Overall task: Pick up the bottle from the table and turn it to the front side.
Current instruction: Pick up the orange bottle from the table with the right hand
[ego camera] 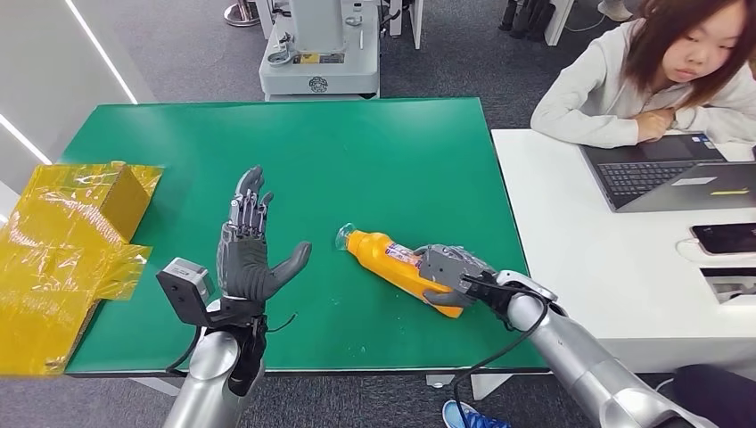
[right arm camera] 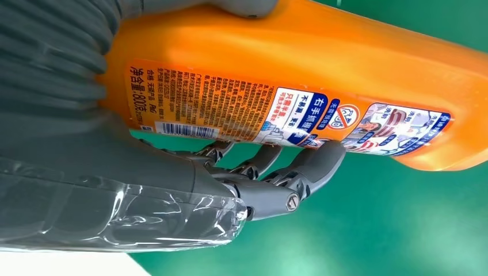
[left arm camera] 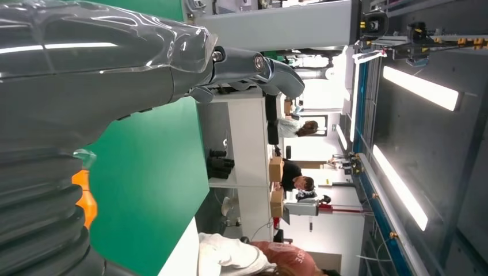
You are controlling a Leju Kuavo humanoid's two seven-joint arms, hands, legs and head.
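Currently the orange bottle point(ego camera: 398, 261) lies on its side on the green tabletop point(ego camera: 357, 160), toward the robot's right half, clear cap end pointing up-left toward the tabletop's middle and base end toward the near right edge. The right hand point(ego camera: 455, 272) is wrapped over the base half of the bottle; head view shows grey fingers across the top of it. In the right wrist view the bottle point(right arm camera: 322, 75) shows a printed label with barcode and blue-and-white panels; the thumb presses one side and the dark fingers point(right arm camera: 311, 167) curl against the label side, with green surface visible beyond them. Whether the bottle is raised off the tabletop or resting on it cannot be told.

The left hand point(ego camera: 250, 254) is well apart from the bottle, held above the tabletop, palm facing inward toward the bottle, fingers straight and spread, thumb out; it holds nothing. The left wrist view shows that hand point(left arm camera: 253, 66) with fingers extended, plus a sliver of the orange bottle point(left arm camera: 85, 198).

Crumpled yellow wrapping around a box point(ego camera: 62, 241) sits at the tabletop's far left edge. A white desk point(ego camera: 606, 267) adjoins on the right, carrying a laptop point(ego camera: 673, 174) and a phone point(ego camera: 724, 237). A person point(ego camera: 651, 76) sits behind it. A grey machine base point(ego camera: 319, 53) stands beyond the tabletop's far edge.
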